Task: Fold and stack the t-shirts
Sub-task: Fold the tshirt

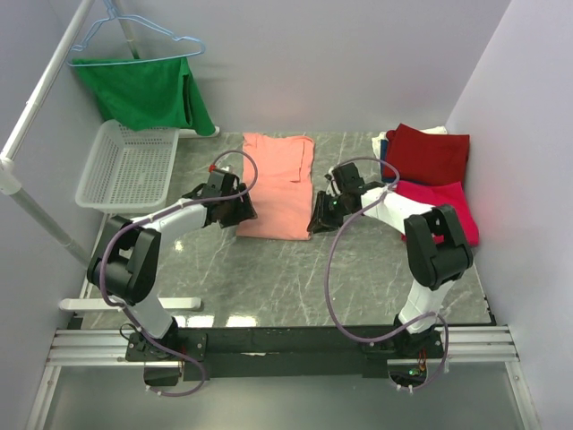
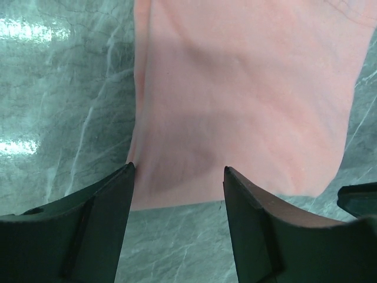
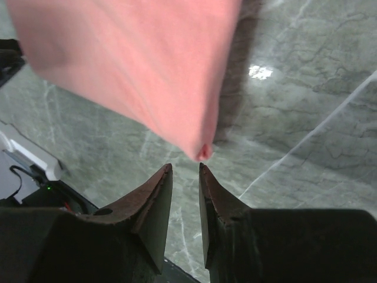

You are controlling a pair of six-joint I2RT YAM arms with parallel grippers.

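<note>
Salmon-pink tee: flat on desk, centre, collar end far, hem near; reads as a narrow rectangle with sleeves apparently tucked in, so lengthwise folds probably done, cross fold not yet; left end effector at near-left hem corner, jaws wide apart, straddling the hem edge in the left wrist view, nothing pinched; right end effector at near-right hem corner, jaws down to a narrow slit, cloth corner just ahead of the tips and not between them, so nothing held there either; can't tell from the right wrist view whether that corner sits flat or slightly lifted; looks like set-up for a two-corner pick of the hem, to be carried toward the collar; dark red tee far right, lying partly over crimson-pink tee, both neatly folded, well apart from the salmon one; progress estimate: one tee part-folded, two folded, not all stacked yet; remaining: finish this fold, stack all three; white mesh basket and green garment on light-blue hanger far left, outside the job.
</note>
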